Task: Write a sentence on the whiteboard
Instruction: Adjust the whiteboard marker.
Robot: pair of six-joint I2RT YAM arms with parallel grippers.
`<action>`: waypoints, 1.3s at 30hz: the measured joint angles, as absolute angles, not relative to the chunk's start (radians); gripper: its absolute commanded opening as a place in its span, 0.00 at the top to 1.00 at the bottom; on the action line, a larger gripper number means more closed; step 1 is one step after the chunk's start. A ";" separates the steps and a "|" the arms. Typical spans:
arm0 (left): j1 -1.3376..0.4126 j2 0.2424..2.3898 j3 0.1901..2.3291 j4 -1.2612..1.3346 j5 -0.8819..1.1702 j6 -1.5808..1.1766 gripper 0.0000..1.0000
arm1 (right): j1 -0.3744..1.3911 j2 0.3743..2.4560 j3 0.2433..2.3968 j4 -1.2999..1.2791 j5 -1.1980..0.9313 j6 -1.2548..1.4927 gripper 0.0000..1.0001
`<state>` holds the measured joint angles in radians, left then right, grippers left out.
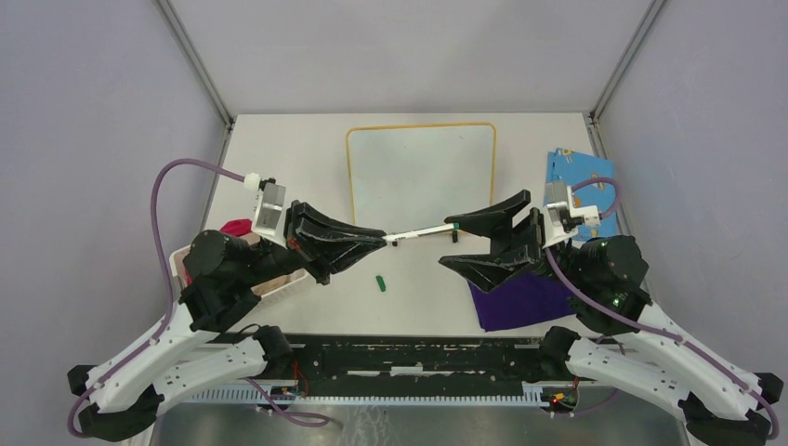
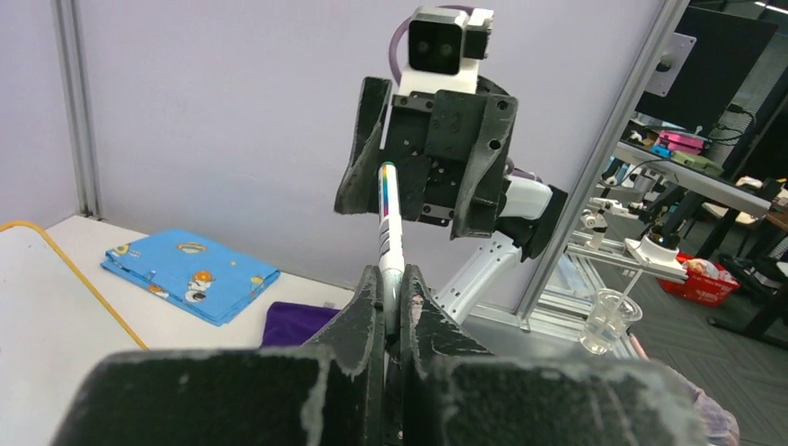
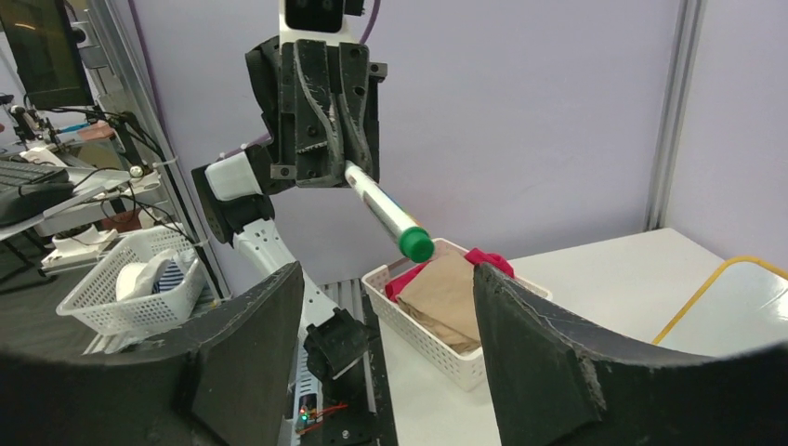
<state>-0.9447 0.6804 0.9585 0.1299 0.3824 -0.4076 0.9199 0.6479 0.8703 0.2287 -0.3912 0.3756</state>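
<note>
Left gripper [image 2: 391, 299] pinches the marker [image 2: 388, 223]; only overhead shows a green cap [image 1: 380, 282].

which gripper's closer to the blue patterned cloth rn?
Right. The right gripper is open, left of the blue patterned cloth; the left gripper, shut on the marker, sits farther left.

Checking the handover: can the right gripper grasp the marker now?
Probably yes. The right gripper is open around the marker's green end, nothing between them; the left gripper is shut on its other end.
</note>
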 measured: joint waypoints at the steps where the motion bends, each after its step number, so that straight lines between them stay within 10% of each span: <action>1: -0.945 0.679 0.958 0.137 0.382 -0.409 0.98 | 0.920 0.658 0.870 0.234 -0.389 0.387 0.27; 39: -0.945 0.770 0.978 0.196 0.453 -0.475 0.98 | 0.920 0.794 1.089 0.080 -0.413 0.540 0.50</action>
